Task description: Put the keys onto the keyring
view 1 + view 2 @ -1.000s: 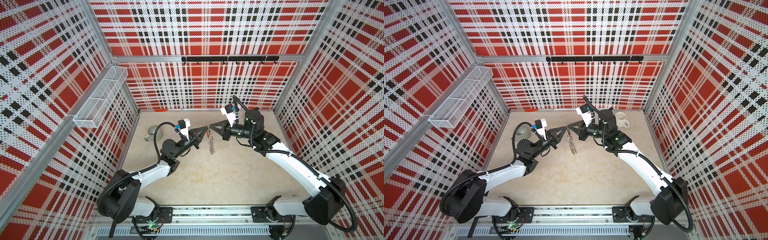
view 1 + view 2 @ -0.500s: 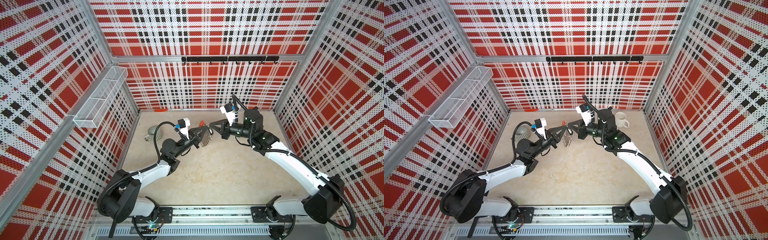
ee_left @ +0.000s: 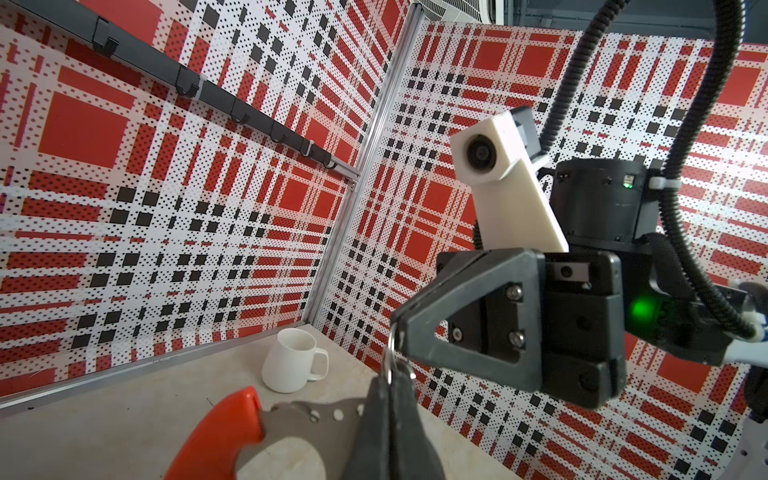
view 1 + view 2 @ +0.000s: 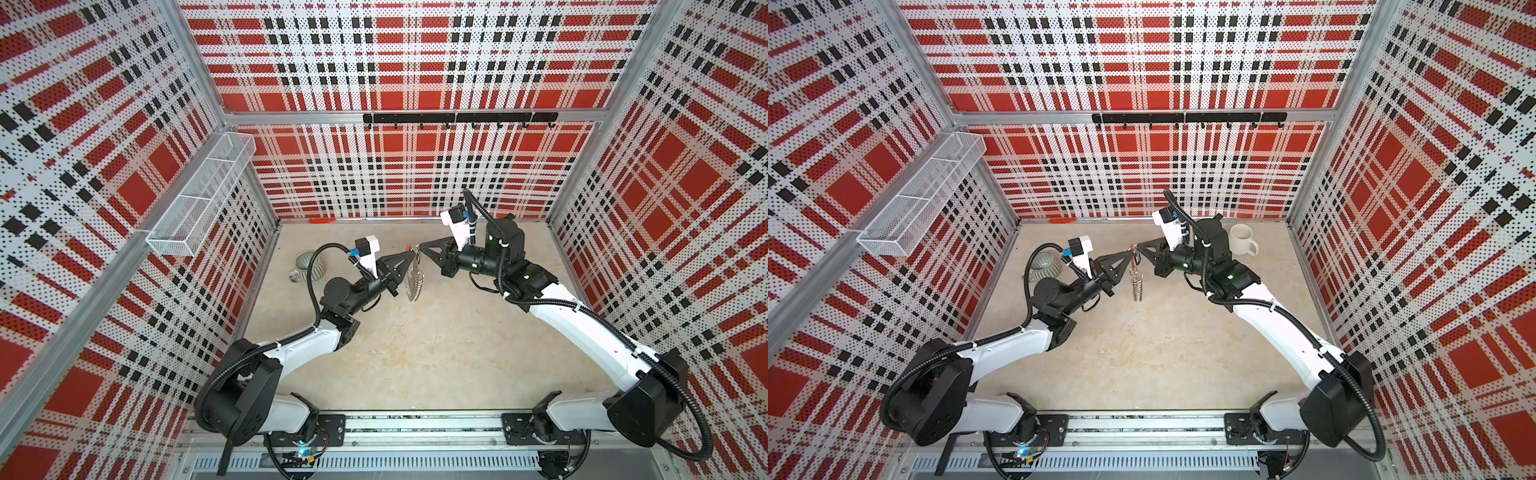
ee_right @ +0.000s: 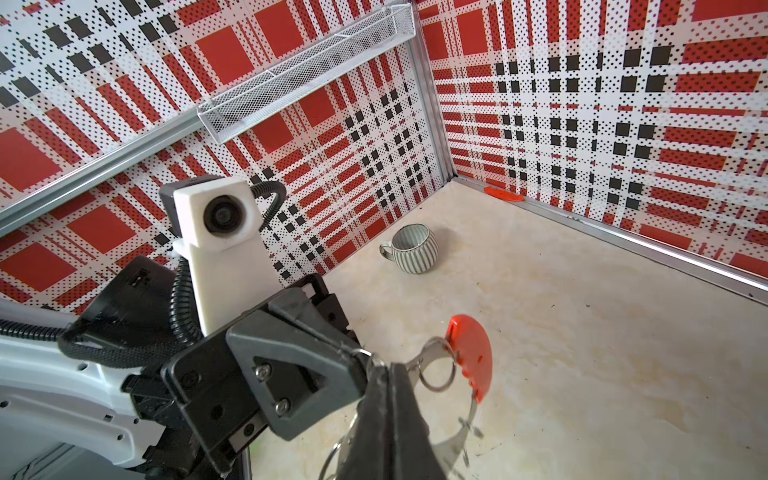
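the keyring hangs in the air over the back middle of the table, its fringe of silver loops dangling just below the spot where the two gripper tips meet; in both top views it shows only as a narrow bunch of loops with a speck of red at the top; the left gripper reaches in from the left and the right gripper from the right, tips nearly touching, each with its jaws pressed together on the top of the keyring; the wrist views give detail the top views cannot; from the left wrist the red segment and a grey plate with small holes stick out beside the left gripper's closed fingers, and a small ring runs up to the right gripper's tip; from the right wrist the red segment curves out past the right gripper's closed fingers, a small ring hangs on the hoop beside it, and the left gripper's tip sits right against them; a white mug by the back right corner shows in a top view and from the left wrist; a striped mug near the left wall shows in both top views and from the right wrist.
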Available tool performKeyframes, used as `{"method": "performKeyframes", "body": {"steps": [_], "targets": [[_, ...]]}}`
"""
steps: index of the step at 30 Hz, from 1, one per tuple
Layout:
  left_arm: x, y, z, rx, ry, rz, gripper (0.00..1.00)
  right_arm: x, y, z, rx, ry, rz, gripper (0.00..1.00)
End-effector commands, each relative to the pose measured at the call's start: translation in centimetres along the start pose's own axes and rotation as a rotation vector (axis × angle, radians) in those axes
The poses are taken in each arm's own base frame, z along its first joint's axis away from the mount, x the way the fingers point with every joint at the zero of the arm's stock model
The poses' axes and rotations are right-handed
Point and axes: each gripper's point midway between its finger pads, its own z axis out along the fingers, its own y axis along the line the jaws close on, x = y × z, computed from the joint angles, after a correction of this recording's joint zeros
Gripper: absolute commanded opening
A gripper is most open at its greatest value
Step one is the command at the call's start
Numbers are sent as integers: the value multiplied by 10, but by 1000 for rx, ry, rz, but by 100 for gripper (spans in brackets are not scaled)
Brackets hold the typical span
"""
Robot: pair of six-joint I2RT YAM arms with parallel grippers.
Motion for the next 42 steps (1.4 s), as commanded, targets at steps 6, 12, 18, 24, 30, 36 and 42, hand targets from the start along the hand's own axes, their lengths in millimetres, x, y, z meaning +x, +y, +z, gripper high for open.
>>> {"method": "performKeyframes", "body": {"steps": [6, 12, 18, 24, 30, 36, 42], "targets": [[-38, -42, -10, 161, -161, 104, 0, 14, -37, 2, 129, 30, 112, 0], [-37, -44, -15, 189, -202, 141, 0, 22, -20, 4, 7, 54, 218, 0], [-32, -41, -9, 214, -211, 139, 0, 31, -1, 9, -132, 112, 348, 0], [-38, -42, -8, 266, -241, 90, 0, 21, -16, -5, -70, 61, 350, 36], [-33, -39, -6, 281, -222, 35, 0, -19, -20, -33, 56, -53, 117, 44], [-36, -36, -6, 293, -228, -30, 0, -34, 6, -32, -93, -101, 30, 44], [-39, -37, -5, 305, -234, -67, 0, -28, 17, -25, -208, -103, 37, 43]]}}
